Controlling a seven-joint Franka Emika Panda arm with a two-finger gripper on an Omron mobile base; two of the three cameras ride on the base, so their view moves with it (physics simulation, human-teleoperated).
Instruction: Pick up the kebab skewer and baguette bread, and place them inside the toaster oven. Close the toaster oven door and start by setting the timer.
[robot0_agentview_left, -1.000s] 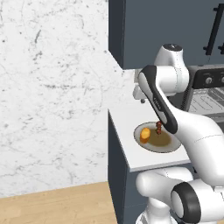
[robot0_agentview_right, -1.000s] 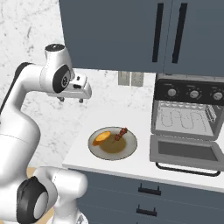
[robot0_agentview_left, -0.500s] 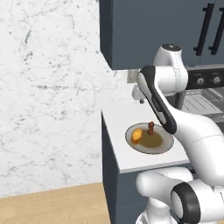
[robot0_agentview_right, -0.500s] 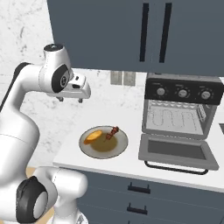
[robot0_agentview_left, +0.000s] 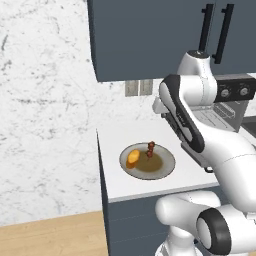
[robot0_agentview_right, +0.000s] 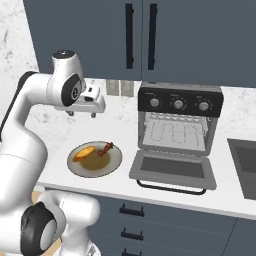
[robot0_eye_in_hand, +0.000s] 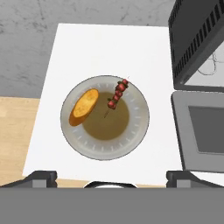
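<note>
**Gripper hung open above plate; oven door already down**

Food for the task sat together on a round grey plate (robot0_eye_in_hand: 136, 131) near the left part of the white counter (robot0_agentview_right: 125, 187). The baguette bread (robot0_eye_in_hand: 84, 106), a stubby orange-golden loaf, lay on the plate's rim at the side away from the oven. The kebab skewer (robot0_eye_in_hand: 117, 96) lay just beside it, tilted, its red and brown chunks running from the rim toward the plate's brown centre. The two did not appear to touch.

The gripper (robot0_agentview_right: 82, 113) hung well above the plate, pointing down at it, with nothing between its fingers. Its two dark fingertips (robot0_eye_in_hand: 40, 177) stood wide apart at the bottom of the hand view, one on either side of the plate.

The toaster oven (robot0_agentview_right: 179, 122) stood on the counter to the right of the plate, against the back wall, under the dark upper cabinets (robot0_agentview_right: 140, 35). Three round knobs ran across its top panel. The toaster oven door (robot0_agentview_right: 172, 168) lay dropped flat on the counter, handle bar at the front edge, leaving the wire rack inside in plain sight. From the left base view the plate (robot0_agentview_left: 165, 170) lay in front of the arm, bread (robot0_agentview_left: 132, 157) to the left and skewer (robot0_agentview_left: 150, 148) to the right.
</note>
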